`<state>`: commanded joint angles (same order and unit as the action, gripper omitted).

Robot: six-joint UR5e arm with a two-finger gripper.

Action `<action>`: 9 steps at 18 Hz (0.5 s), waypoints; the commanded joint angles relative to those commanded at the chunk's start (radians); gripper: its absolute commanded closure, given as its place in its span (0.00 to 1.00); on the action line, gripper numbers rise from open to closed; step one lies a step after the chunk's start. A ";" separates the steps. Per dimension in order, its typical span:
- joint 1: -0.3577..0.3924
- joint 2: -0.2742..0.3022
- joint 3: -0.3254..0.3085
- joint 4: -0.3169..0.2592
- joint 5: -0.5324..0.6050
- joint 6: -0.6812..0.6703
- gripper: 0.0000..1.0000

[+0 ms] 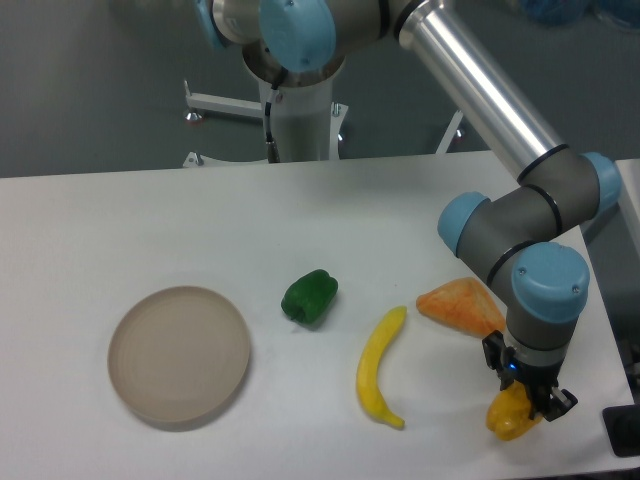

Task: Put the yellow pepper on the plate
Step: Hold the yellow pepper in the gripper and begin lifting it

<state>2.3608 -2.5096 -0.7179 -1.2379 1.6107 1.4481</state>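
The yellow pepper (508, 416) is at the front right of the white table, between the fingers of my gripper (526, 398), which comes down on it from above. The jaws look closed against the pepper, which is partly hidden by them. I cannot tell whether the pepper rests on the table or is just lifted. The beige plate (178, 354) lies empty at the front left, far from the gripper.
A green pepper (310, 296) lies in the middle of the table. A yellow banana (380, 366) lies right of it. An orange wedge (461, 306) lies just behind the gripper. The table's right edge (617, 330) is close to the arm.
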 joint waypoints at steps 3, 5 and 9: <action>-0.003 0.008 -0.012 0.000 0.003 0.000 0.66; -0.011 0.015 -0.023 -0.003 0.006 -0.015 0.66; -0.032 0.067 -0.044 -0.081 0.006 -0.101 0.66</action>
<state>2.3287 -2.4423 -0.7624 -1.3189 1.6168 1.3471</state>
